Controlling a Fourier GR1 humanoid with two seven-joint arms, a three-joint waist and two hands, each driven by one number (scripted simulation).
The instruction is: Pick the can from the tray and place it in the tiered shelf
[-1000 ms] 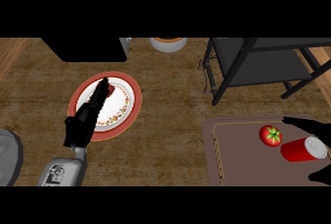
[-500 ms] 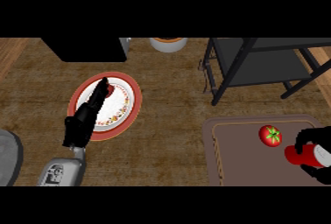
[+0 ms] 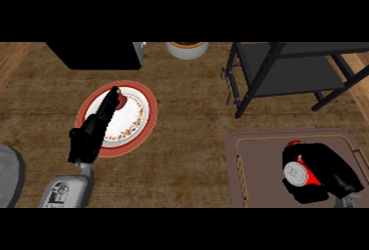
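Note:
A red can [image 3: 297,174] with a silver top lies tilted above the brown tray [image 3: 252,166] at the lower right. My right hand [image 3: 328,172] is curled round the can and hides most of it. A red tomato [image 3: 294,144] peeks out just behind the hand, on the tray. The dark tiered shelf [image 3: 292,73] stands behind the tray at the upper right. My left hand [image 3: 97,124] rests open with straight fingers over a red-rimmed plate [image 3: 140,114] at the left.
A black appliance [image 3: 93,53] stands at the back left. A white pot [image 3: 187,49] sits at the back centre. A grey rounded object [image 3: 9,176] shows at the left edge. Wooden counter stretches between the plate and the tray.
My right hand has moved left over the tray and closed round the can, which has tipped and shifted left with it. The tomato is now mostly hidden. The left hand has not moved.

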